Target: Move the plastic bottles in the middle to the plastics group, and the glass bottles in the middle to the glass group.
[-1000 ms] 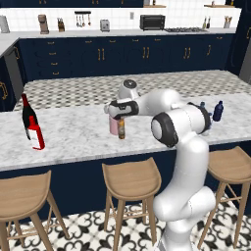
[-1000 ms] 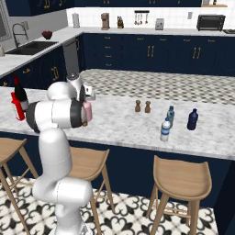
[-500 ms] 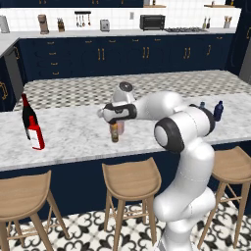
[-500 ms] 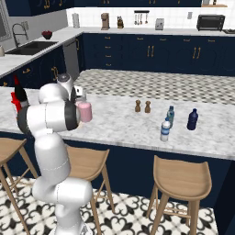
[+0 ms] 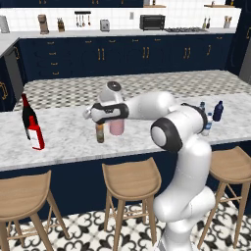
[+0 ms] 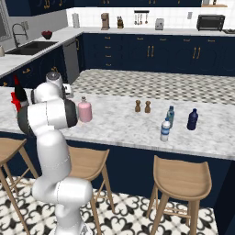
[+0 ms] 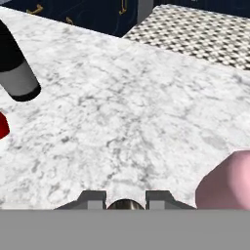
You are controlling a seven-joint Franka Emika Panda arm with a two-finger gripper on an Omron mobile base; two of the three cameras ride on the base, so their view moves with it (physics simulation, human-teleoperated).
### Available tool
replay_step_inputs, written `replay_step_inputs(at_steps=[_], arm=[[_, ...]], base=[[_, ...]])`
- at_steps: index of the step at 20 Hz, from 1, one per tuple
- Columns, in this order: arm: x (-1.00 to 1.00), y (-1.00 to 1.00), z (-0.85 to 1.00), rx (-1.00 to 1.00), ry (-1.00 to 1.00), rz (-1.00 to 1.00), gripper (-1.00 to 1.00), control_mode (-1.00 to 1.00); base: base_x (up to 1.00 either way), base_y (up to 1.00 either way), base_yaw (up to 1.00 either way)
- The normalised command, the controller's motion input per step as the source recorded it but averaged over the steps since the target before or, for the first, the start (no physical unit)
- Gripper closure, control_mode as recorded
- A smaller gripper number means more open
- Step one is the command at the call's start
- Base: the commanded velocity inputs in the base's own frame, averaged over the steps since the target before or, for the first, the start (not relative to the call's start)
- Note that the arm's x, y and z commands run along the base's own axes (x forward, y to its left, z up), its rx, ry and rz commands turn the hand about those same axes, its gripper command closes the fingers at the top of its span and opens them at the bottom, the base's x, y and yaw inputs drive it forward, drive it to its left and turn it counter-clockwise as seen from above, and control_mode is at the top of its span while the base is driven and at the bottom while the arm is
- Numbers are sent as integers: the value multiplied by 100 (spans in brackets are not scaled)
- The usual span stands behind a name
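One brown beer bottle [image 5: 100, 132] hanging upright by its neck from my closed gripper [image 5: 99, 119] above the marble counter [image 5: 63, 135], pink bottle [image 5: 116, 127] just beside it, wine bottle [image 5: 28, 113] and red bottle [image 5: 36, 135] well to the left.

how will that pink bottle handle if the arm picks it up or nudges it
The pink bottle looks wide and squat, so it likely stands steadier than the slim brown bottle in the gripper. If glass, it is probably stiff, fairly heavy and breakable. Its smooth sides may slip.
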Motion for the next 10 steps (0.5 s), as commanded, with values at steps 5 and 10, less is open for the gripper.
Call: replay_step_inputs(at_steps=[5, 10], arm=[[0, 72, 14, 0, 0, 11, 100, -100], [8, 75, 5, 0, 0, 7, 100, -100]], base=[[0, 0, 0], [0, 0, 0]])
